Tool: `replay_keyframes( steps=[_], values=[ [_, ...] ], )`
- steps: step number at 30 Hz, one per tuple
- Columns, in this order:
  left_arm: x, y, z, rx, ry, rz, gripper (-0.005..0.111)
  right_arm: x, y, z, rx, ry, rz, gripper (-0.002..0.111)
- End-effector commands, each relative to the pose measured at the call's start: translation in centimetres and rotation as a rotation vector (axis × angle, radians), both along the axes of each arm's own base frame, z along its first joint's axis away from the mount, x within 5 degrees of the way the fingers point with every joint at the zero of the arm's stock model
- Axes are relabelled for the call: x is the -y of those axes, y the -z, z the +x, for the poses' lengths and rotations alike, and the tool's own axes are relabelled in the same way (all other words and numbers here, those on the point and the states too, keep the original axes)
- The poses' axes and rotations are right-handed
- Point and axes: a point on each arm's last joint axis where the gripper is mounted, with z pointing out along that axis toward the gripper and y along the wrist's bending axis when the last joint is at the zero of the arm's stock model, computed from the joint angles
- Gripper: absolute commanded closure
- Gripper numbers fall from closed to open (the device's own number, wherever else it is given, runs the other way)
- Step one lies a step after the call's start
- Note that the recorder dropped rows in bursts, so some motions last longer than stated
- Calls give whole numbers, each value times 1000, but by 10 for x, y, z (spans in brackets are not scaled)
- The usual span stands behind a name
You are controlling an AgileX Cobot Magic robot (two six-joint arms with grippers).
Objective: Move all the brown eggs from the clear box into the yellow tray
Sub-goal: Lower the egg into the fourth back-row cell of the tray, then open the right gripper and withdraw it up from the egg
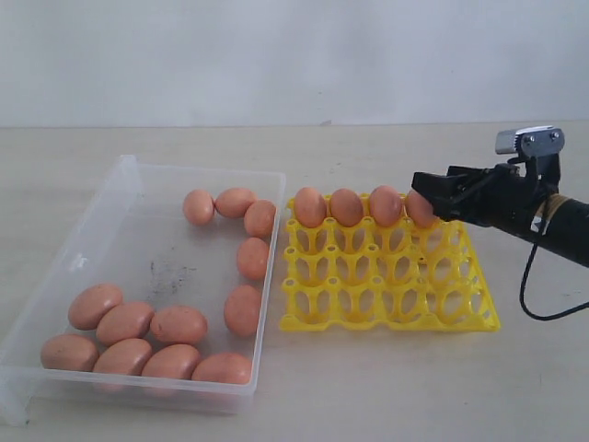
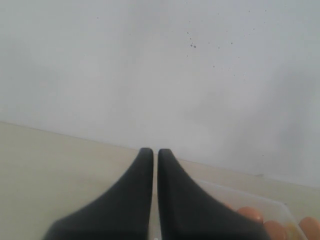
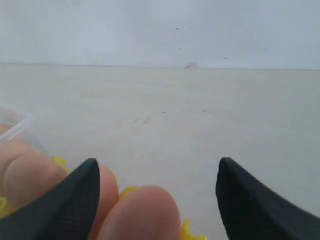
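Four brown eggs point(image 1: 347, 207) stand long axis upright in the yellow tray point(image 1: 386, 276); jaws spread on right gripper point(image 1: 425, 195), closed on left gripper point(image 2: 155, 160).

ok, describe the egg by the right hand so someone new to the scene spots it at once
Find the yellow tray, just right of the clear box. Only its far row is filled, with four brown eggs. Yours is the egg at that row's right end, the only one with the black right hand, open, right at it.
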Motion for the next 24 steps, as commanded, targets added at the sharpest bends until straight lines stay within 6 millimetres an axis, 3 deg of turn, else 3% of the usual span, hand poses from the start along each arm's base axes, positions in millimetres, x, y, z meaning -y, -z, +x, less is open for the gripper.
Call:
replay_keyframes(
  steps=[1,3,5,16,24],
  values=[
    [0,-1,0,5,4,1,103,2,-27,-1,19,-20,-84,55],
    [0,-1,0,5,4,1,103,1,-34,-5,-9,-62,-159,76],
    [0,-1,0,5,4,1,103,-1,-41,-10,-47,-109,-217,107],
    [0,-1,0,5,4,1,103,3,-39,-20,-248,-122,-305,109],
    [0,-1,0,5,4,1,103,-20,-37,-23,-252,-166,-355,109]
  ],
)
